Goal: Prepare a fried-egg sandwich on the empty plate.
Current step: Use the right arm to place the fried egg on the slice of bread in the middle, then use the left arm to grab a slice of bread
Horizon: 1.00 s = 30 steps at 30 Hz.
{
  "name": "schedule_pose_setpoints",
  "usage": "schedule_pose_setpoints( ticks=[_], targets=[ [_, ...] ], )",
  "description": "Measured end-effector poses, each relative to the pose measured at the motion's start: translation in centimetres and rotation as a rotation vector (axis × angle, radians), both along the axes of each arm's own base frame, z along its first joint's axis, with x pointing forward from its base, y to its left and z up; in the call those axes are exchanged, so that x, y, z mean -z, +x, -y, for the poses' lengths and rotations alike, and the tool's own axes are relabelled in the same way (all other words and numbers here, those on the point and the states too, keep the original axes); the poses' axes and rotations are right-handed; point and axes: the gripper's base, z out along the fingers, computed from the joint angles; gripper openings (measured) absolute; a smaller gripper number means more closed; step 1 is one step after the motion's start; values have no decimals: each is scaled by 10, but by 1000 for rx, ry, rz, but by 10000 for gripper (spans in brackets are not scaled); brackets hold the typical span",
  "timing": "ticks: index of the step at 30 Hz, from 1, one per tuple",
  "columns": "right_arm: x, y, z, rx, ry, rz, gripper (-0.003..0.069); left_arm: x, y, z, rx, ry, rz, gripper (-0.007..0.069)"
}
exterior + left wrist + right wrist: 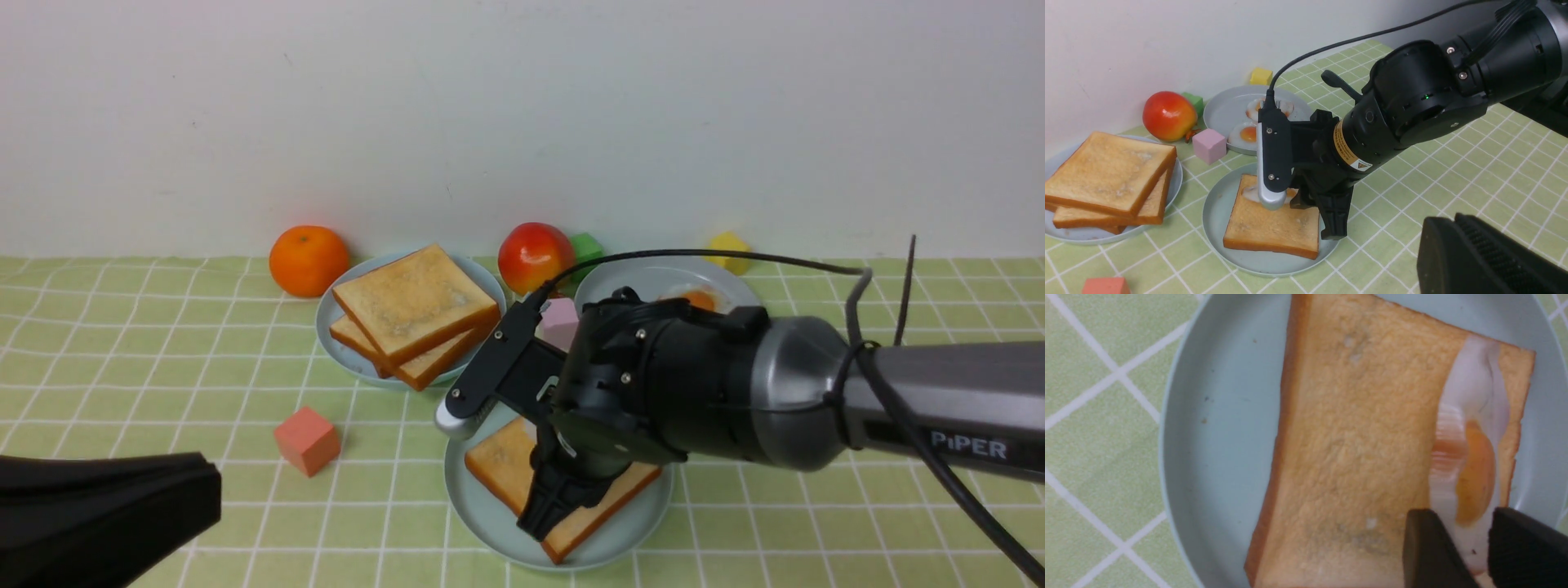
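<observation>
a toast slice (1355, 449) lies on the pale blue-green plate (1220, 437). the right gripper (1464, 522) is open around a fried egg (1474, 416) that rests along one edge of the toast.

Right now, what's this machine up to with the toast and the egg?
It is partway through building a toy egg sandwich. The right gripper is open around a fried egg at its white edge, with the egg lying along one side of a toast slice. That slice sits on the near pale blue-green plate. No top slice is on yet. The spare toast stack waits on a plate farther back. The left gripper hangs off to the side, away from the food.
</observation>
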Motion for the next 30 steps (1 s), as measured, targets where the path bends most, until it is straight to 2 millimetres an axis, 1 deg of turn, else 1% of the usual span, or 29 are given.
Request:
schedule_pose_setpoints(
  ticks=[1,3,5,6,7,8,9,10,11,13,14,16,17,18,19,20,21,22,23,24,25,26,27,28,30],
  targets=[
    [1,-1,-1,12,14,-15,352,0,0,0,1,-3,-3,39],
    [1,-3,-1,32,35,-40,445,0,0,0,1,-3,-4,39],
    [-3,-7,-3,47,59,-60,528,0,0,0,1,0,-8,39],
    [-9,-11,-4,51,77,-64,562,1,0,0,1,5,-12,40],
    [-10,-11,-4,52,80,-64,568,1,0,0,1,7,-14,40],
    [-24,-18,-5,47,108,-57,598,2,0,0,0,15,-21,41],
    [-32,-23,-5,45,122,-52,609,3,-1,-1,-1,23,-28,43],
    [-47,-30,-4,37,141,-40,608,4,-1,-1,-1,33,-37,47],
    [-59,-35,-1,37,153,-31,603,5,-1,-1,-2,37,-41,47],
    [-93,-50,11,42,184,-9,559,7,0,0,-3,59,-62,49],
    [-105,-56,17,54,195,-5,533,9,1,1,-4,66,-78,49],
    [-136,-72,38,96,217,6,452,14,6,6,-12,88,-129,50],
    [-139,-74,41,98,218,7,442,14,5,6,-12,89,-131,50],
    [-158,-86,58,139,236,11,370,19,11,13,-22,114,-185,50],
    [-174,-97,73,171,253,16,288,25,17,19,-30,141,-232,50],
    [-176,-99,75,176,257,17,288,26,18,20,-32,146,-240,50],
    [-188,-107,87,201,278,23,228,31,23,26,-38,173,-276,50],
    [-205,-122,106,232,321,34,132,41,32,37,-46,222,-329,43],
    [-215,-131,118,250,351,39,65,45,38,43,-49,253,-359,29],
    [-224,-139,128,262,391,49,28,50,43,50,-52,283,-390,13],
    [-232,-148,139,274,430,59,1,53,50,58,-54,306,-417,-7],
    [-239,-156,149,283,471,69,-8,54,56,65,-55,327,-441,-13],
    [-240,-158,151,282,476,72,-8,52,56,65,-55,324,-440,-13],
    [-249,-169,164,289,531,80,-9,51,65,75,-53,353,-460,-13],
    [-258,-183,180,285,595,90,-9,46,80,89,-52,385,-475,-13]
  ],
)
